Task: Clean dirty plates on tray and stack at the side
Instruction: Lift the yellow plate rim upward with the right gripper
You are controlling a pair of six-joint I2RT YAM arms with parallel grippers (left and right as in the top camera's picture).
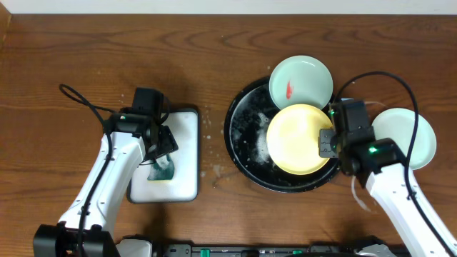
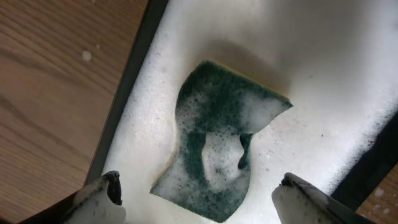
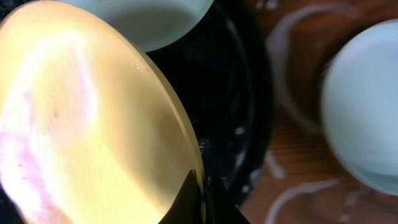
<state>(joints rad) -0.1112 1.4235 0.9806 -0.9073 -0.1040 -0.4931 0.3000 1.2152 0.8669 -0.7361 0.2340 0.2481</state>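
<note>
The yellow plate (image 1: 298, 138) is held above the black round tray (image 1: 239, 143), and my right gripper (image 1: 327, 141) is shut on its right rim; in the right wrist view the two dark fingers pinch the edge of the yellow plate (image 3: 87, 124) at the gripper (image 3: 202, 186). A mint-blue plate with a red smear (image 1: 300, 80) leans on the tray's far rim. Another mint-blue plate (image 1: 410, 135) rests on the table to the right of the tray. My left gripper (image 2: 199, 190) hangs open over the foamy green sponge (image 2: 221, 140), one finger on each side of it.
The sponge lies in a white rectangular dark-rimmed tray (image 1: 182, 178) full of suds at the left. Soapy water marks the wood near the right plate (image 3: 367, 112). Black cables arch over both arms.
</note>
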